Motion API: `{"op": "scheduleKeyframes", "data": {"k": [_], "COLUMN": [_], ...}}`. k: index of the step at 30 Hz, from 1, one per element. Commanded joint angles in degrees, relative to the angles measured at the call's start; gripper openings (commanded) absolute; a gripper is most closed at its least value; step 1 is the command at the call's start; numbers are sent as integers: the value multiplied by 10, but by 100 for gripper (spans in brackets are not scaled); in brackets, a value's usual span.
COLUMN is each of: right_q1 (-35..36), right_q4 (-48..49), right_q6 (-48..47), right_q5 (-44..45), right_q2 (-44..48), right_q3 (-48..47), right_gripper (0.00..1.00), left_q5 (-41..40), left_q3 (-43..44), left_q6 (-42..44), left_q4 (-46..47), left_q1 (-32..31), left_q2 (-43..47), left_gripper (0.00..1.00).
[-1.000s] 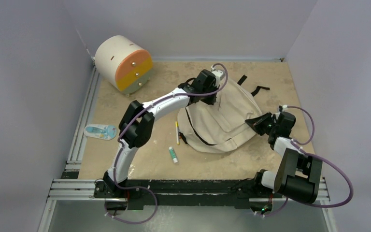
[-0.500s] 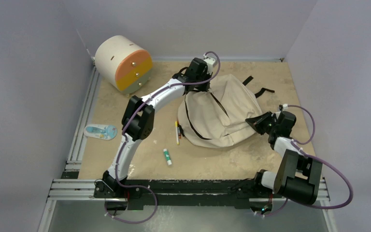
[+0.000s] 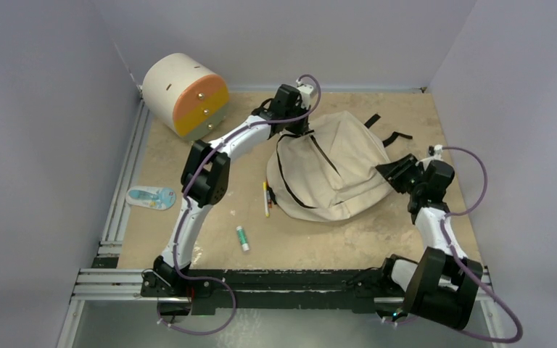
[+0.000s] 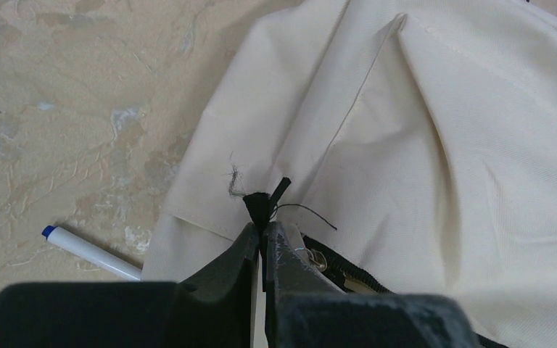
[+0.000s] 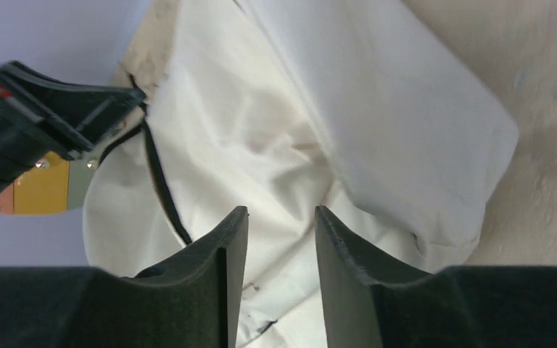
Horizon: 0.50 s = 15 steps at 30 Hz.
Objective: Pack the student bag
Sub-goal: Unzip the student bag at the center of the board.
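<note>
Left gripper [image 4: 263, 230]: clamps on a small black tab [image 4: 262, 204], fingers pressed flush together, loose threads sticking out of the tab. Sits at the far left corner of the student bag [image 4: 421, 145], beside a stretch of black zipper [image 4: 337, 267]. Just past that corner, on the bare table [image 4: 58, 109]: a white pen [image 4: 91, 251] with a blue tip, near the bag's edge.

Right gripper [image 5: 279, 217]: fingers [image 5: 233, 232] apart, with nothing caught between them, only cream fabric of the bag showing beyond the gap. From above, sits at the bag's right edge [image 3: 395, 168]; whether touching the fabric, cannot tell.

Student bag [image 3: 333, 170]: lies slumped and creased in the middle of the table toward the far side, between the two grippers, black zipper lines across its top, black straps [image 3: 388, 135] trailing from its far right side.

Further out, left of the bag: a pen [image 3: 266, 198] just beside the bag's left edge, a glue stick [image 3: 242, 238] nearer the arm bases, a flat blue packet [image 3: 151, 197] at the table's left edge, and a cream drawer unit [image 3: 185, 94] with an orange front in the far left corner.
</note>
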<state>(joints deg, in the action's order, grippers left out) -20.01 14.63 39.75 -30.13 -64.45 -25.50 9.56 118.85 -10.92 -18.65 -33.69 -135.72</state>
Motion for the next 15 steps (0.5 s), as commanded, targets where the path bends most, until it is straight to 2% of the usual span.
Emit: {"op": "scheduleKeyframes", "data": {"k": [1,5,11,15], "right_q1": [0,32,201,260], "right_q4": [-34,-69,-92,-101], "right_q6": [-47,-74,-119,-173], "right_q5": [37,74,179,208], "right_q2": [55,70,16,-49], "right_q3": [-71,-117,-189,-229], "right_gripper": [47,56,60,63], "left_q5": [8,11,12,13], "left_q3": [-20,-29,-40,-46], "left_q6": [10,9,5,1], "left_q4": [34,33,29,25], "left_q1": [-1,-10,-12,-13], "left_q2": [53,65,73,78], "left_gripper": [0,0,0,0]}}
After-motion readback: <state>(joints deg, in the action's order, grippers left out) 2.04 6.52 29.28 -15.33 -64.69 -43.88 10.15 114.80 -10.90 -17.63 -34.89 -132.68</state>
